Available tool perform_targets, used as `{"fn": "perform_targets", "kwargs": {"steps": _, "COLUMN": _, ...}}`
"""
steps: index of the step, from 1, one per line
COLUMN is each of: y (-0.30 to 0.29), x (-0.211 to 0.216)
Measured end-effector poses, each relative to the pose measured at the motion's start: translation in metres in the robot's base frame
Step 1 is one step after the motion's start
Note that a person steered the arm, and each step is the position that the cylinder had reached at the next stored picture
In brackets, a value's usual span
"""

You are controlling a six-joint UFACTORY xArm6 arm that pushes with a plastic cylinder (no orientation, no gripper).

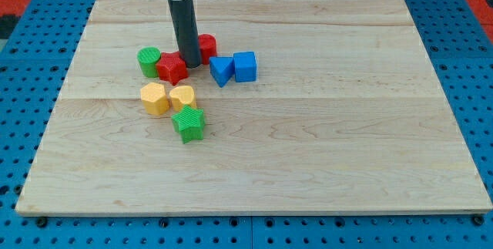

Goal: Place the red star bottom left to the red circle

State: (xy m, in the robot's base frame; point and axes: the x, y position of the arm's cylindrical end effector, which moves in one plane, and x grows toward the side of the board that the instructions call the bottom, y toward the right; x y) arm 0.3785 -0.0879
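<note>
Your rod comes straight down from the view's top, and my tip (190,65) sits on the wooden board (323,149) right against the red star (172,68), on that star's right-hand side as the view has it. There is no hand to open or close here: the rod ends plain and has hold of nothing, it only presses against what it meets.

Take the red star as your landmark. It lies in the upper left part of the board. Touching it on the view's left is the green cylinder (149,61). Just to the star's upper right, half hidden behind the rod, is the red circle (207,45); the rod stands between the two red pieces, so you cannot tell whether they touch. So right now the star lies to the lower left of the circle, very close in.

Further to the star's right you have the blue triangle-like block (221,70) with the blue cube (245,66) touching it on its far side. Below the star sit two yellow pieces side by side: the yellow hexagon (154,99) and the yellow heart (183,96). Below those, further from the star, the green star (189,123) touches the heart's lower edge.
</note>
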Motion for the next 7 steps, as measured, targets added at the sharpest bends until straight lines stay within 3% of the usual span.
{"fn": "perform_targets", "kwargs": {"steps": 1, "y": 0.011, "x": -0.011}}
{"fn": "perform_targets", "kwargs": {"steps": 3, "y": 0.043, "x": -0.083}}
{"fn": "perform_targets", "kwargs": {"steps": 7, "y": 0.007, "x": 0.045}}
